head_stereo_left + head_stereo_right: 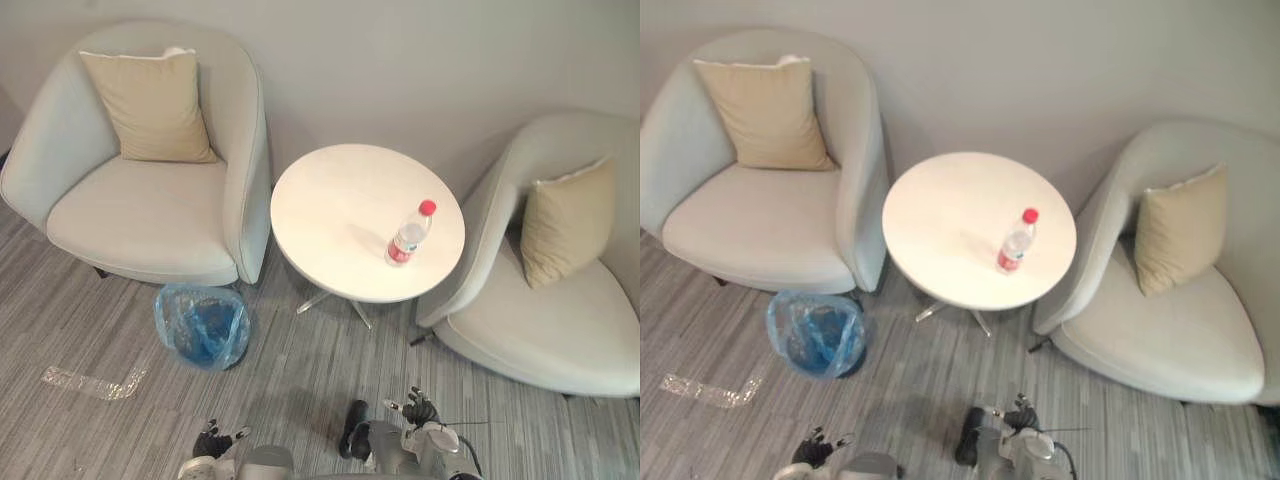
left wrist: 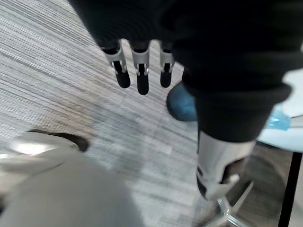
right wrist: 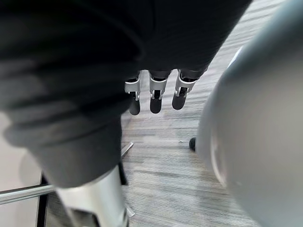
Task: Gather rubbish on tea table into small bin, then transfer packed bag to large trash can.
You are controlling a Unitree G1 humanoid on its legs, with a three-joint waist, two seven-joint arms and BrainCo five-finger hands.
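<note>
We find the left hand [image 2: 141,71] and the right hand [image 3: 155,94] hanging low over the grey striped floor [image 1: 300,390], fingers straight, holding and touching nothing. The red-capped bottle [image 1: 409,236] stands upright near the right edge of the round white table [image 1: 330,200]. The small bin [image 1: 203,326], lined in blue, sits on open floor just beside the left armchair [image 1: 140,215]. A second armchair [image 1: 560,320] flanks the table's right.

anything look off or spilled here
Nothing spilled: the clear plastic bottle with a red cap stands upright on the round white table. One oddity: a shiny clear strip lies on the grey floor left of the blue-bagged small bin; tape or litter, I cannot tell.
</note>
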